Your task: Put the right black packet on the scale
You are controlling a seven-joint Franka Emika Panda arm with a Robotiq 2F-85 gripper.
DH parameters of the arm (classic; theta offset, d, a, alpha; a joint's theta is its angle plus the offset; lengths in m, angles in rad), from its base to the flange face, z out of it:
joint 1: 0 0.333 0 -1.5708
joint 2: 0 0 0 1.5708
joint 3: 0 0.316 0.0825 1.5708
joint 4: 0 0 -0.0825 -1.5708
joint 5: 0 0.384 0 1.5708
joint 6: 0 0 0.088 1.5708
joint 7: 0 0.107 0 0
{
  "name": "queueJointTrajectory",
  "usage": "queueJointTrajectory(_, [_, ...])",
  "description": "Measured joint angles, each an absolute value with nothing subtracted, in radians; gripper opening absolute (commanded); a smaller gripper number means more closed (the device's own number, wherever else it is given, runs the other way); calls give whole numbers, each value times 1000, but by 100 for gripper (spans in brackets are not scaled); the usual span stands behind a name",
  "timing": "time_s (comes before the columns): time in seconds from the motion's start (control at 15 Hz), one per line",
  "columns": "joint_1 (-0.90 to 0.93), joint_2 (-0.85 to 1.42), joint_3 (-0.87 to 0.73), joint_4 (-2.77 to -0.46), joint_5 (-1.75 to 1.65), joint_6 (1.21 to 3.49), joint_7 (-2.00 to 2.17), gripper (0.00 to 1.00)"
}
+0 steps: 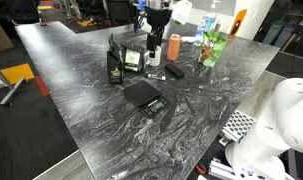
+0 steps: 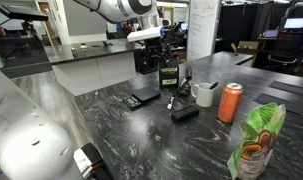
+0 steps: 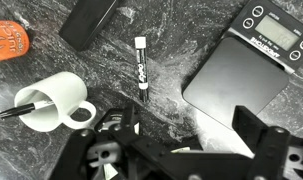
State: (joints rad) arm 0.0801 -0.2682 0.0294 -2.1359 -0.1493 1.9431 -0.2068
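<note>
**Packet yet to reach the scale.** The small upright black pouch with a large white label (image 1: 133,58) stands on the bench, apart from the flat, square black platform scale (image 1: 143,93).

The jaws hang near the pouch, apparently spread wide and holding nothing. Grasp, carry and set-down all look undone, and the scale's platform is bare. The dark, grey-veined marbled bench (image 1: 81,120) also carries a white mug (image 2: 203,94) and an orange can (image 2: 230,102). Office desks and chairs stand behind.
</note>
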Motion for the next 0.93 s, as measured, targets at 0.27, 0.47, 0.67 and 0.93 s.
queueJointTrajectory(0.27, [82,-249,28,-2120,-148,1943,-225,100])
queueJointTrajectory(0.47, [81,-249,26,-2119,-143,1943,-228,100])
queueJointTrajectory(0.67, [79,-223,-22,-2097,-72,1974,-350,100])
queueJointTrajectory(0.93, [58,-121,-99,-2010,-17,2005,-558,100])
